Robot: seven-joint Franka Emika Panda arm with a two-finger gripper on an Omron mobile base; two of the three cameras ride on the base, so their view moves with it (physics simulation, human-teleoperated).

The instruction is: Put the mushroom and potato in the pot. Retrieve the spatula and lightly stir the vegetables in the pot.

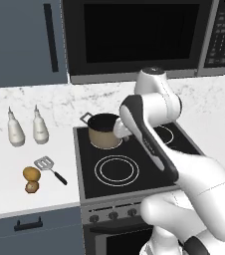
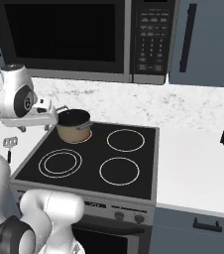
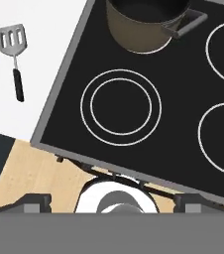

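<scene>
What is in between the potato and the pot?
In the left base view, the spatula lies on the white counter between the potato and the pot; then comes the stove's dark edge.

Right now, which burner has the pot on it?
The back-left burner: the pot covers it. The front-left burner and both right-hand rings show bare white circles.

the pot (image 1: 104, 130) sits on the stove's (image 1: 134, 169) rear left burner; spatula (image 1: 50, 168), potato (image 1: 31, 173), mushroom (image 1: 32, 187) lie left.
</scene>
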